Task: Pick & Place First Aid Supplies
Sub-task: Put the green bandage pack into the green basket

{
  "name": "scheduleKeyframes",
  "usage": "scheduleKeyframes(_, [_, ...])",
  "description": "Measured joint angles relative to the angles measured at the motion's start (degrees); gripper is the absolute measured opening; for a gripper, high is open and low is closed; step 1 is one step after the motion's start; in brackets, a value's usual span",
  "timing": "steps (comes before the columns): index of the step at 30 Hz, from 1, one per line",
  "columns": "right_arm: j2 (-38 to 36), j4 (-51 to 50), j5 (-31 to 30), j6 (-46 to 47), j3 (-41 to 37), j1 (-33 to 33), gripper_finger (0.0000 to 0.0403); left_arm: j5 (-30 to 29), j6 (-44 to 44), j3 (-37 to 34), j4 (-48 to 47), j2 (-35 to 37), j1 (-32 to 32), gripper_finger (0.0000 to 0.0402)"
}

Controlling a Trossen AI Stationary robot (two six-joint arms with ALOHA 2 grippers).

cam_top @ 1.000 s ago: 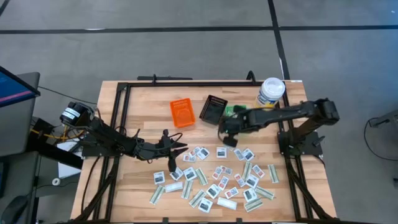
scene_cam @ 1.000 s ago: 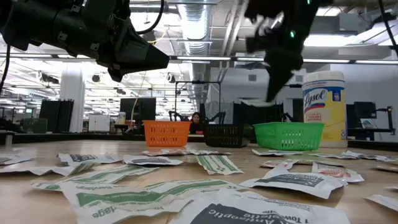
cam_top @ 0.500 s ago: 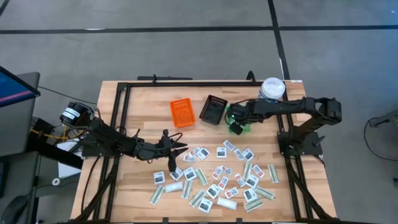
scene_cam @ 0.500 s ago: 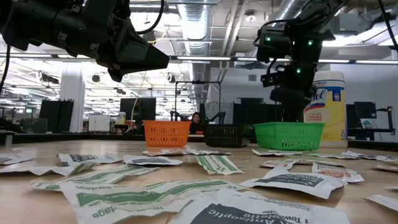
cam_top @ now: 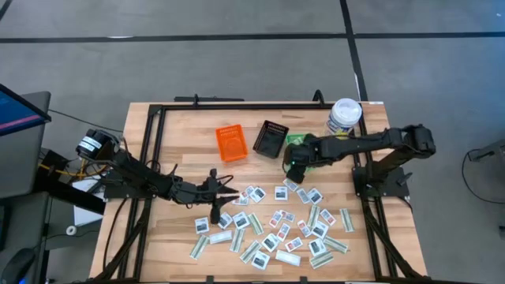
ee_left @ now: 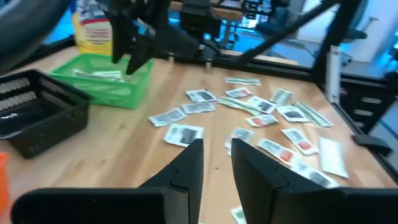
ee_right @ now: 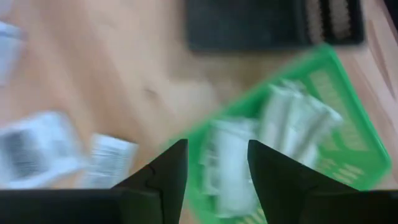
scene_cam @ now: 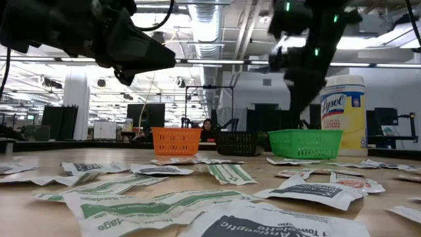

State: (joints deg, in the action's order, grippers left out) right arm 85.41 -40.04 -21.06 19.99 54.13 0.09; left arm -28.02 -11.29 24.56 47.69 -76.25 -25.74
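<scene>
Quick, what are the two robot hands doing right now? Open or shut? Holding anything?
Left gripper: open a little, empty, above the packets.
Right gripper: open, empty, over the green bin.

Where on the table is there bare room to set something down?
Bare wood lies left of the orange bin, along the table's far left, and in its near-left corner below the left gripper. The packets crowd the near middle and right; the black bin, green bin and canister fill the far right.
</scene>
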Motion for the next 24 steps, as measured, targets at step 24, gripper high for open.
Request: scheduleKeyframes(24, [-18.37, 27.67, -1.09, -10.45, -12.70, 23.53, 0.0156, 13.70, -44.74, 19.35, -63.49, -1.43, -15.78, 0.0136])
